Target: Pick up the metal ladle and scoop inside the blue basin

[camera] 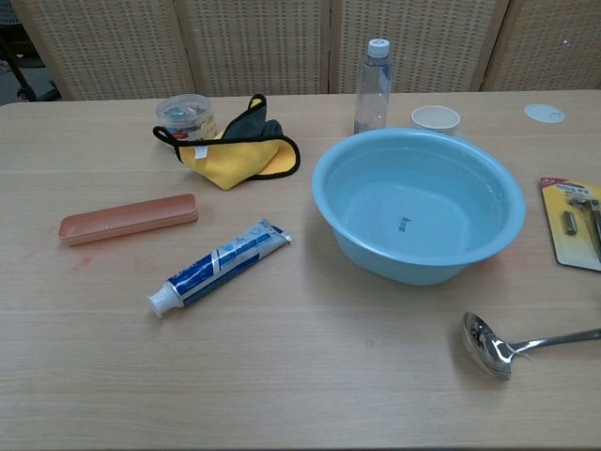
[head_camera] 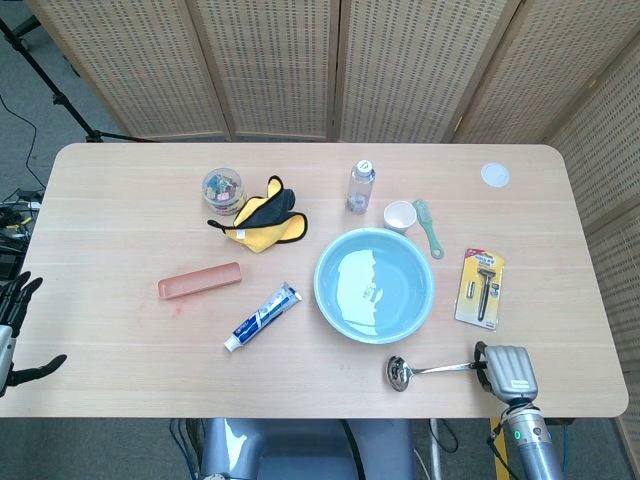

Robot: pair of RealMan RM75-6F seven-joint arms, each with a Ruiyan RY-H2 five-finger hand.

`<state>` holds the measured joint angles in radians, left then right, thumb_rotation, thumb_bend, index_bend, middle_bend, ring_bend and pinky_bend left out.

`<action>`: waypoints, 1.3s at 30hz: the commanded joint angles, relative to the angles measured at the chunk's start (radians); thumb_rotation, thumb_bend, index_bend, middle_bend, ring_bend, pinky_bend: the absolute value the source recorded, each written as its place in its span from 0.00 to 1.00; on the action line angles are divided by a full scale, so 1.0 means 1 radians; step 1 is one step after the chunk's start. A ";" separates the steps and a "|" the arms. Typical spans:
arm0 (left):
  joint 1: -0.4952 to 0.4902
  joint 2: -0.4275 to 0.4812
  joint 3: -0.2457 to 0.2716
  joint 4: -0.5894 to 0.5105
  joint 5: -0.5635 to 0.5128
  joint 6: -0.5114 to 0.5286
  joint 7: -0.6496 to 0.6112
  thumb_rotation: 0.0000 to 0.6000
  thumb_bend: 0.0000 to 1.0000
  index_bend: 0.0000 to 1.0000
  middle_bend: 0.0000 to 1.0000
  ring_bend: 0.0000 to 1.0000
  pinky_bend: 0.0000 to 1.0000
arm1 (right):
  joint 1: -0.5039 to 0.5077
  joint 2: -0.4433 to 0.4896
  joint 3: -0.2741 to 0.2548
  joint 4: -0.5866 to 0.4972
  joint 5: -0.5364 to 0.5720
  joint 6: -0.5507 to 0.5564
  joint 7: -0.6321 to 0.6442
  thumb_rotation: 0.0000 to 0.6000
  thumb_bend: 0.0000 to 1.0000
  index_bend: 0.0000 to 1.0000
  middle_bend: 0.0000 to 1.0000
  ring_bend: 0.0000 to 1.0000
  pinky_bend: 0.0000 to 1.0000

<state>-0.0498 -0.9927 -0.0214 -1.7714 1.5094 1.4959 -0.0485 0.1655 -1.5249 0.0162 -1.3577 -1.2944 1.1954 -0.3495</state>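
metal ladle [head_camera: 425, 370] handle in right robot hand [head_camera: 507, 372] — near blue basin [head_camera: 375, 285]

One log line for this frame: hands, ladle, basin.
right hand: grips ladle handle | ladle bowl: near table edge, outside basin | left hand: off table, holds nothing | scoop: not yet done

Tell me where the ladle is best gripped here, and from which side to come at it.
Probably the far end of the handle, from the right edge of the table. The ladle is held tilted with its bowl toward the basin, and the right hand already closes on that end.
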 commanded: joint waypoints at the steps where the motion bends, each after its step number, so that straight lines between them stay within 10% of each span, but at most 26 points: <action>1: 0.000 0.000 0.000 0.000 0.000 -0.001 0.000 1.00 0.00 0.00 0.00 0.00 0.00 | 0.000 0.032 -0.001 -0.041 -0.002 -0.002 0.009 1.00 0.74 0.84 0.98 0.93 1.00; 39: 0.001 -0.001 0.002 -0.003 0.003 0.002 0.003 1.00 0.00 0.00 0.00 0.00 0.00 | 0.014 0.443 0.021 -0.523 -0.053 0.010 0.190 1.00 0.78 0.84 0.98 0.93 1.00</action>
<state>-0.0491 -0.9936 -0.0193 -1.7744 1.5119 1.4977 -0.0452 0.1720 -1.0978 0.0295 -1.8546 -1.3474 1.2007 -0.1421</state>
